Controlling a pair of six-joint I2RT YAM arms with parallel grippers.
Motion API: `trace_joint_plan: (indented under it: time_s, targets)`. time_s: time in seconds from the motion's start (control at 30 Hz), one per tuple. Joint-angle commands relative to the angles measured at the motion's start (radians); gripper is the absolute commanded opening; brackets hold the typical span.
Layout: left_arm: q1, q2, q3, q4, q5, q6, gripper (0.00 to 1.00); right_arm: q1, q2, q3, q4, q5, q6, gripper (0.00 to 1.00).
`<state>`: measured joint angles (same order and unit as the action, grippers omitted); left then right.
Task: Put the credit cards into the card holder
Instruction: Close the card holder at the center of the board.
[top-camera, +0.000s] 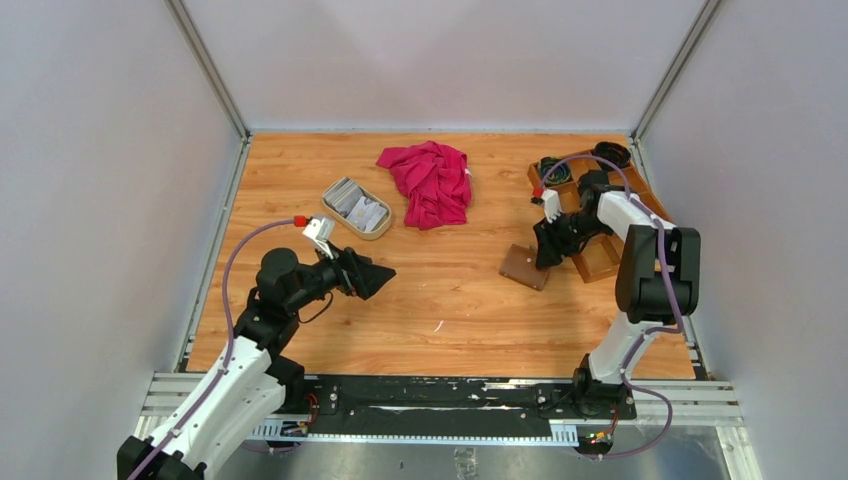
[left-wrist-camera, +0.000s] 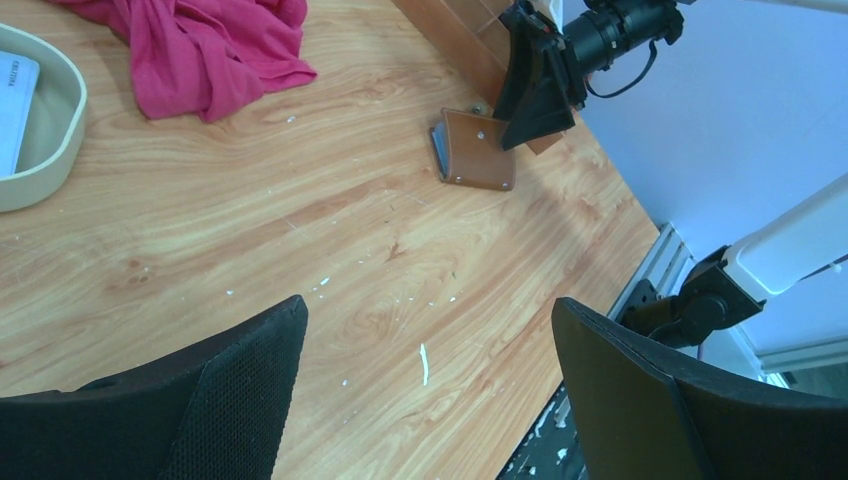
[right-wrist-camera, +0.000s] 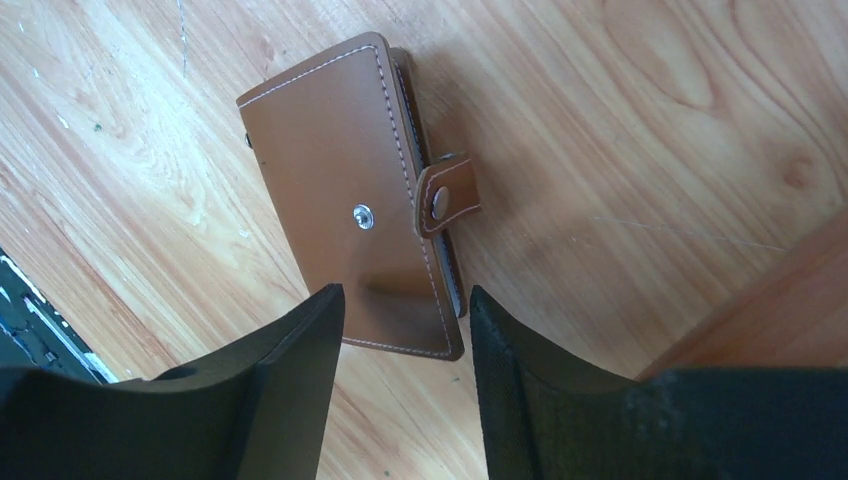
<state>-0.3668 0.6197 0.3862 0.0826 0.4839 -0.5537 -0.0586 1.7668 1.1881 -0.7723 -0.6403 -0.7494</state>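
The card holder, a brown leather wallet folded shut with its snap tab undone, lies flat on the table at the right. My right gripper hangs just over its near end. The jaws are partly apart, one finger on each side of that end, and no squeeze shows. The credit cards lie stacked in a beige oval dish at the back left. My left gripper hovers wide open over bare table, in front of the dish, holding nothing.
A crumpled red cloth lies at the back middle. A wooden compartment tray holding dark items stands at the back right, right behind the right gripper. Grey walls close in three sides. A metal rail runs along the near edge.
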Motion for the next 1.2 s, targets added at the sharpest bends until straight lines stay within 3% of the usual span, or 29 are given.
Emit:
trace_joint_plan:
  time_s: [0.0, 0.23, 0.53, 0.63, 0.77, 0.97, 1.17]
  targets:
    - [0.008, 0.012, -0.019, 0.002, 0.032, -0.015, 0.95, 0.038, 0.027, -0.002, -0.018, 0.015, -0.009, 0.49]
    - [0.007, 0.028, -0.039, 0.027, 0.050, -0.049, 0.93, 0.126, 0.036, -0.013, -0.064, -0.045, -0.013, 0.26]
    - [0.001, 0.053, -0.078, 0.081, 0.062, -0.105, 0.91, 0.322, 0.080, -0.004, -0.112, -0.136, 0.042, 0.18]
    - [-0.029, 0.053, -0.099, 0.103, 0.033, -0.120, 0.91, 0.359, 0.065, 0.003, -0.115, -0.128, 0.033, 0.21]
    - [-0.083, 0.057, -0.107, 0.109, -0.022, -0.107, 0.90, 0.357, 0.000, 0.004, -0.128, -0.083, -0.004, 0.33]
    - [-0.139, 0.105, -0.099, 0.136, -0.068, -0.072, 0.90, 0.344, -0.183, -0.011, -0.134, -0.050, -0.080, 0.47]
    - [-0.157, 0.159, -0.063, 0.154, -0.063, -0.045, 0.90, 0.344, -0.354, 0.083, -0.126, -0.091, -0.126, 0.55]
